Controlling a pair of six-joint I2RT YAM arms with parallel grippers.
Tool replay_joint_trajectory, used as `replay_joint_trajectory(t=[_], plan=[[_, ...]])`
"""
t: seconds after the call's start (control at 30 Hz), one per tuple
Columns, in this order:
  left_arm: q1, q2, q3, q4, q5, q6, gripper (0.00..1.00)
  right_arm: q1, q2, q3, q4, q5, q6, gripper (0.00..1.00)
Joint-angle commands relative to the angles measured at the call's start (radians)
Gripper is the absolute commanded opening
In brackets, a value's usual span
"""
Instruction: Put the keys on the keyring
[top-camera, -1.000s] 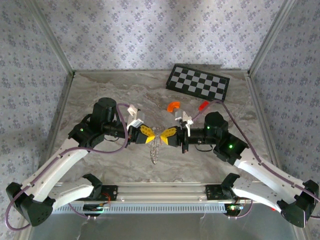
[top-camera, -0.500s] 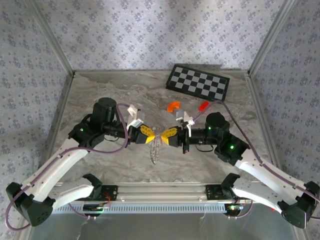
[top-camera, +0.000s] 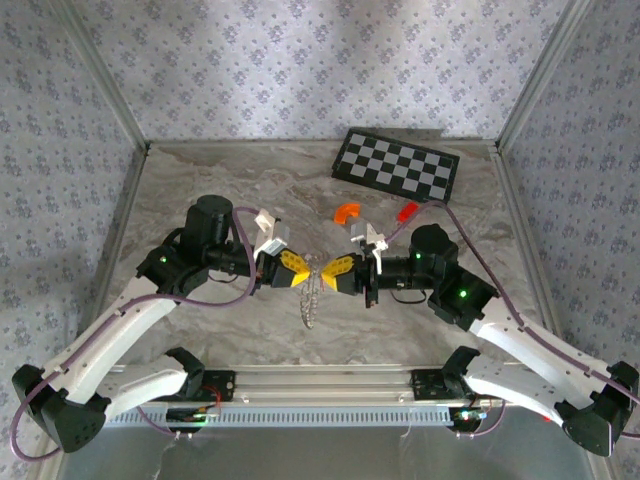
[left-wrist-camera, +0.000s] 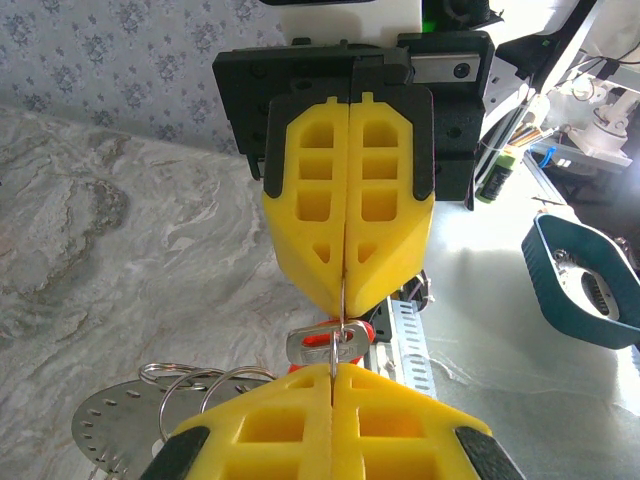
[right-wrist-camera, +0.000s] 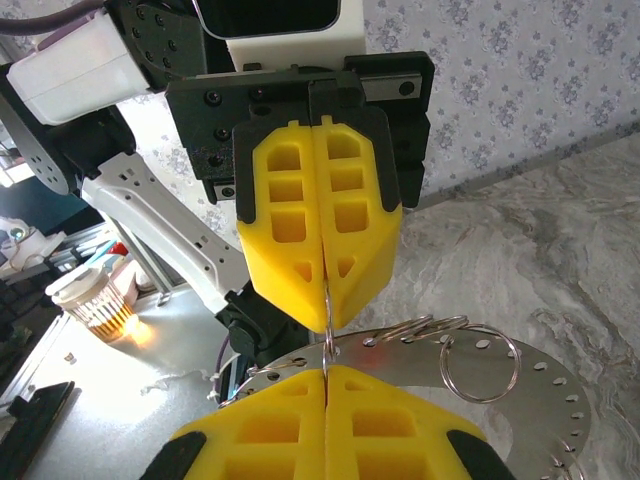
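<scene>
Marbled grey table (top-camera: 200, 180) with a black-and-white checkered board (top-camera: 396, 163) lying flat on it. Nearer the camera than the board and to its left, the left gripper (top-camera: 304, 277) and right gripper (top-camera: 324, 272) meet tip to tip. Each has its yellow fingers pressed fully together, and both pinch the same thin wire loop of the keyring (top-camera: 310, 300), whose silvery bulk dangles below them. The key (left-wrist-camera: 310, 345), red-headed with a short silvery part, sits against that wire between the two tips. Whether it is threaded on cannot be told.
</scene>
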Motion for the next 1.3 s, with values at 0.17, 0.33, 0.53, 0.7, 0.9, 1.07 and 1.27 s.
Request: replay_joint_trajectory(t=[0.17, 0.33, 0.53, 0.7, 0.9, 1.07, 1.27], plan=[[-0.007, -0.01, 0.033, 0.015, 0.022, 0.022, 0.0, 0.002, -0.001, 0.014, 0.002, -0.019, -0.02, 0.0], [-0.006, -0.013, 0.032, 0.015, 0.024, 0.022, 0.0, 0.002, 0.005, 0.017, 0.003, -0.017, -0.025, 0.0], [-0.006, -0.014, 0.033, 0.011, 0.024, 0.024, 0.0, 0.004, 0.013, 0.022, -0.001, -0.012, -0.032, 0.0], [-0.006, -0.013, 0.034, 0.011, 0.026, 0.024, 0.0, 0.005, 0.012, 0.025, -0.007, -0.008, -0.04, 0.0], [-0.007, -0.013, 0.034, 0.008, 0.024, 0.024, 0.0, 0.006, -0.001, 0.024, -0.024, 0.011, -0.051, 0.0], [-0.007, -0.008, 0.034, 0.004, 0.023, 0.027, 0.0, 0.007, -0.028, 0.027, -0.091, 0.023, -0.123, 0.0], [-0.007, 0.002, 0.057, -0.012, -0.042, 0.052, 0.0, -0.01, -0.011, 0.141, -0.406, -0.038, -0.375, 0.0]])
